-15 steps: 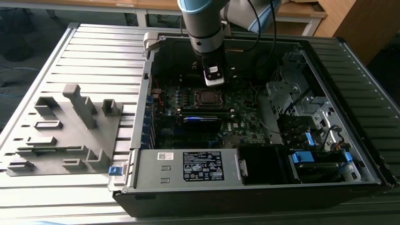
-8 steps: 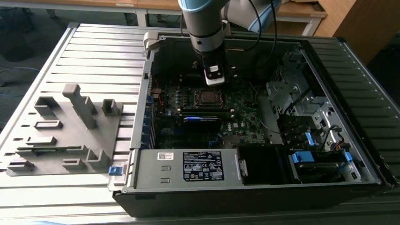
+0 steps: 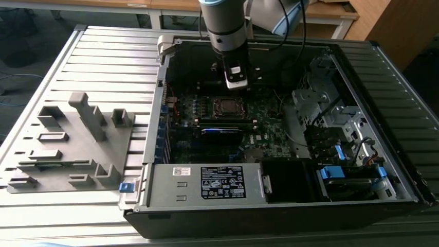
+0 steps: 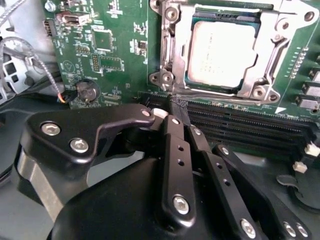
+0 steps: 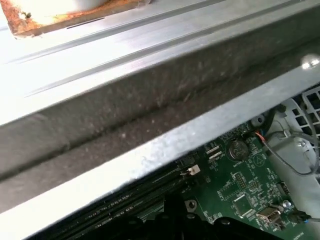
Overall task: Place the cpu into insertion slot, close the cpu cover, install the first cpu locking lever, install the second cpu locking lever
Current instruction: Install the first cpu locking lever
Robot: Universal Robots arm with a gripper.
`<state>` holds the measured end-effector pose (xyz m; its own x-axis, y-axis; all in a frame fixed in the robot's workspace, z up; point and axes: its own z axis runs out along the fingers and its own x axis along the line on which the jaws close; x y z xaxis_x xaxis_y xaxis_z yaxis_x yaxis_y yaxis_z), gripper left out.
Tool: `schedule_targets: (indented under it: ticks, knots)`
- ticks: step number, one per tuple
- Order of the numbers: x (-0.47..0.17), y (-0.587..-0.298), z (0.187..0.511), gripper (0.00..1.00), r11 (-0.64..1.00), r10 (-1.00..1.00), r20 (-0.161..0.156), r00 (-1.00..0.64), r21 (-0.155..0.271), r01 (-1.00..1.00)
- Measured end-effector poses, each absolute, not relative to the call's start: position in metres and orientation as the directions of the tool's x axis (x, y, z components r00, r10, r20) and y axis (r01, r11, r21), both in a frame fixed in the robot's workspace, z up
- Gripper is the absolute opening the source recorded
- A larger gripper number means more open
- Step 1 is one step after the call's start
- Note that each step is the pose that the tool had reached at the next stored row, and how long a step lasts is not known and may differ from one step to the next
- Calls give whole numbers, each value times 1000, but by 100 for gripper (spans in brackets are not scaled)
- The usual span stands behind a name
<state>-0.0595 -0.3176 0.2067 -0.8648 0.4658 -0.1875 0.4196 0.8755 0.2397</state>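
- While the arm point(image 3: 223, 20) hangs over the open case point(image 3: 274, 222), its end effector point(image 3: 237, 81) sits narrow, fingers point(image 4: 172, 145) pressed together with nothing between them, tips near the slot's edge.
- cpu point(image 4: 220, 47) lies flat in the slot point(image 3: 215, 106), the cover point(image 4: 272, 52) framing it.
- Ribbed grey metal table point(image 3: 103, 56) carries the case and a grey fixture block point(image 3: 69, 136).
- Wooden desks point(image 3: 329, 10) stand behind.

The exterior view overlooks the case point(image 3: 274, 222); the second wrist view closely faces its motherboard point(image 4: 100, 50) point(image 5: 250, 192).
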Motion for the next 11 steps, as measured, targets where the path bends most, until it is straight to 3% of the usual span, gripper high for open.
schedule_targets:
  ticks: [6,11]
  knots:
    - [-59,-318,208,11,876,466,-186,-865,239,420]
    - [-58,-318,207,11,880,462,-134,-877,191,435]
